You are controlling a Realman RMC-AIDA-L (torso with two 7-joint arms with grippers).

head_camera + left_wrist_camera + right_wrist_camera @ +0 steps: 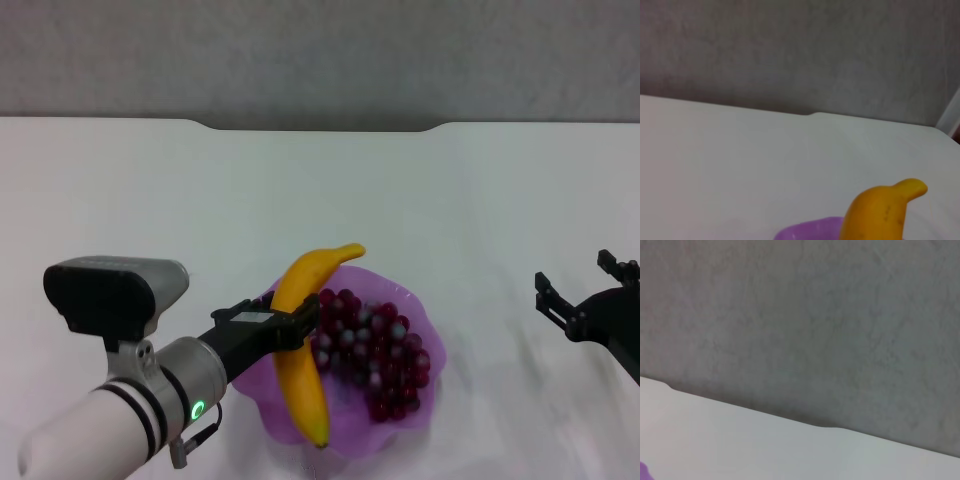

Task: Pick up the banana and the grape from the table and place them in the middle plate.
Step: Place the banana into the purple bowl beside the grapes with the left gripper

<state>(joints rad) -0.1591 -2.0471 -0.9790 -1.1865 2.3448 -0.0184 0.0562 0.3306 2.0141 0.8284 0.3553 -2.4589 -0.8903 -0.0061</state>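
White table (150, 190) held the middle plate (425, 325) with the grape (372, 350). Left gripper (300, 325) squeezed the banana (300, 330), which might roll out if dropped crooked. Right gripper (575, 290) waited, fingers apart.

Open table (150, 190) around fruit-filled plate (425, 335)

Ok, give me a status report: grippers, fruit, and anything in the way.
Left gripper shut on the banana over the middle plate. Right gripper open, off to the right. The grape in plate. Nothing in the way.
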